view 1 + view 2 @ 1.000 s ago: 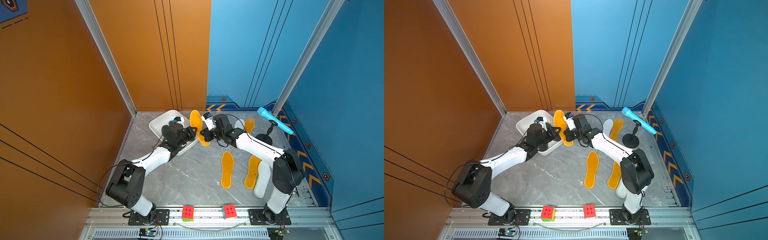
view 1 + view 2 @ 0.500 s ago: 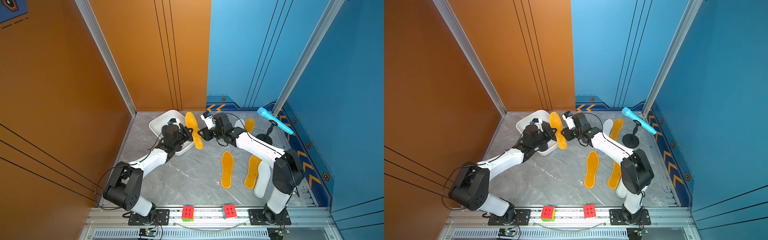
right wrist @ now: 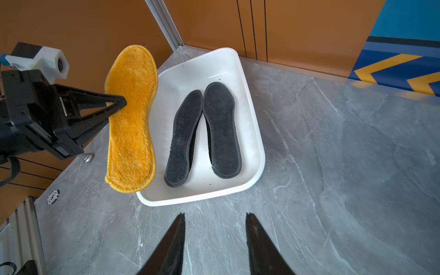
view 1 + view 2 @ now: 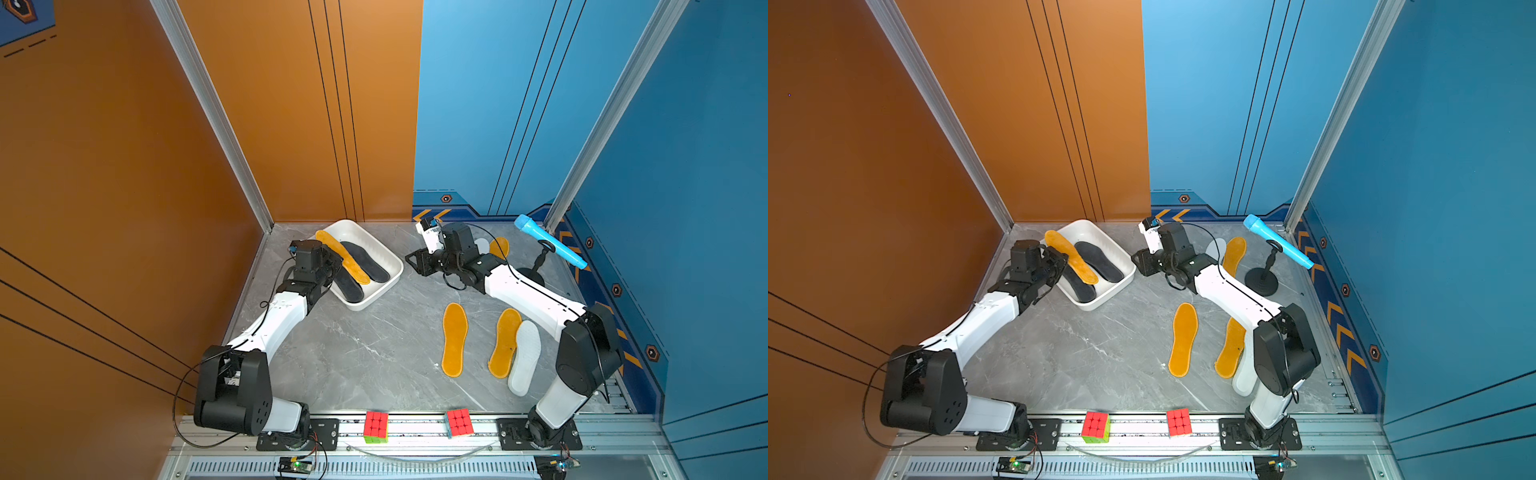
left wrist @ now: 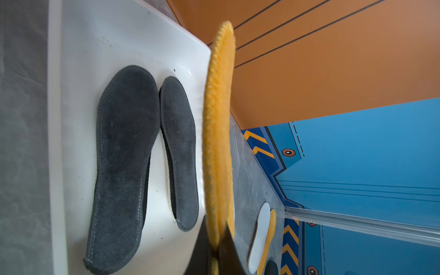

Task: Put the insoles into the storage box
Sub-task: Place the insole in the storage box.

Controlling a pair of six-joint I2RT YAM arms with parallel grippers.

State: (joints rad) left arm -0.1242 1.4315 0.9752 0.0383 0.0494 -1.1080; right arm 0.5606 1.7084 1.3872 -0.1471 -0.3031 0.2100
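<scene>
Clamped tight in the left gripper (image 3: pixel 119 102): an orange insole (image 3: pixel 131 119), pinched at its long edge and raised above the side of the storage box (image 3: pixel 259 142) nearest that gripper. Lying flat inside, just beyond the held one: two dark grey insoles (image 3: pixel 183 140), side by side. Nothing held in the right gripper (image 3: pixel 215 215), jaws apart, pointed at the storage box from above the surface (image 3: pixel 333 166). Well to the near side of the right gripper, flat on the surface: two more orange insoles (image 4: pixel 454 338) and a white insole (image 4: pixel 525 357).
</scene>
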